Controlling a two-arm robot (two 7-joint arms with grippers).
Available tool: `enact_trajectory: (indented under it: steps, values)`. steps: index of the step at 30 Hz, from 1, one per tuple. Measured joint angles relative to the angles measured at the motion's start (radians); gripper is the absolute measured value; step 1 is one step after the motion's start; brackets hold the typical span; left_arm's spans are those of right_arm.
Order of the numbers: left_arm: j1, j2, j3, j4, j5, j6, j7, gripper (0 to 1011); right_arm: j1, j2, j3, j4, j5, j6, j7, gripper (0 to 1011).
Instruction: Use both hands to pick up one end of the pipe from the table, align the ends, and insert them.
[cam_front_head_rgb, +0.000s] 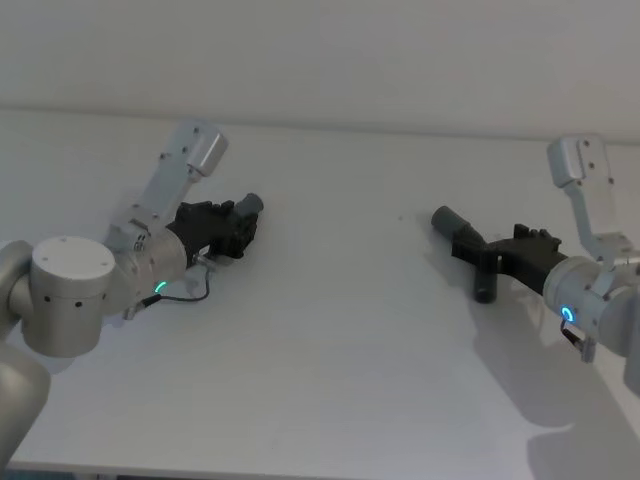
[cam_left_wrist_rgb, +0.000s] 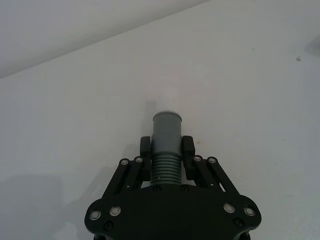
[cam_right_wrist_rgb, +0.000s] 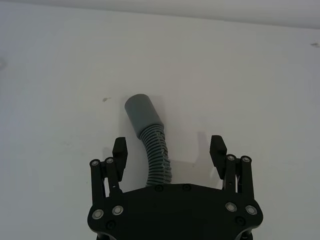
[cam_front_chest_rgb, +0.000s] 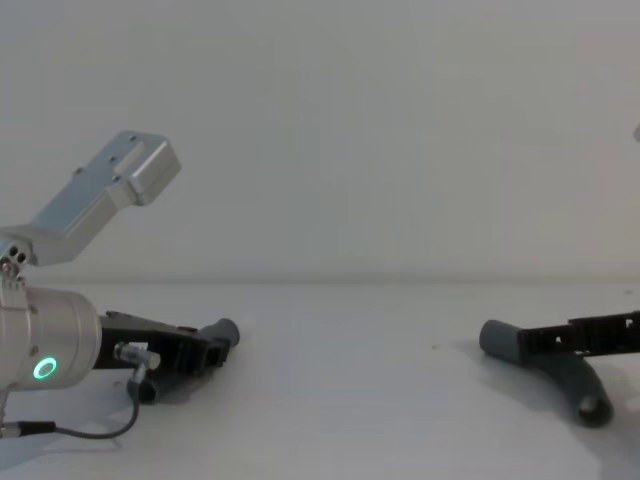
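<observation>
Table (cam_front_head_rgb: 330, 350): left claw (cam_left_wrist_rgb: 167, 145), right claw (cam_right_wrist_rgb: 168, 146) low.

Left gripper (cam_front_head_rgb: 236, 229) at left pipe (cam_front_head_rgb: 250, 204), right gripper (cam_front_head_rgb: 482, 256) at right pipe (cam_front_head_rgb: 447, 218)

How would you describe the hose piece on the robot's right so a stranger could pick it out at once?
On the white table, look to the robot's right, where the right gripper sits with its fingers spread open. The bent hose piece lies between them, touching neither finger. Unlike the other hose piece, which the left gripper clamps, it lies free.
</observation>
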Motion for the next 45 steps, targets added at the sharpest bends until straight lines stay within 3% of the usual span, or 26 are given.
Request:
enact_trajectory:
  steps: [33, 45]
  values:
    - [0.0, 0.0, 0.0, 0.0, 0.0, 0.0, 0.0, 354, 0.026, 0.005, -0.049, 0.031, -0.059, 0.03, 0.028, 1000]
    - [0.0, 0.0, 0.0, 0.0, 0.0, 0.0, 0.0, 354, 0.025, 0.01, -0.056, 0.033, -0.071, 0.023, 0.037, 742]
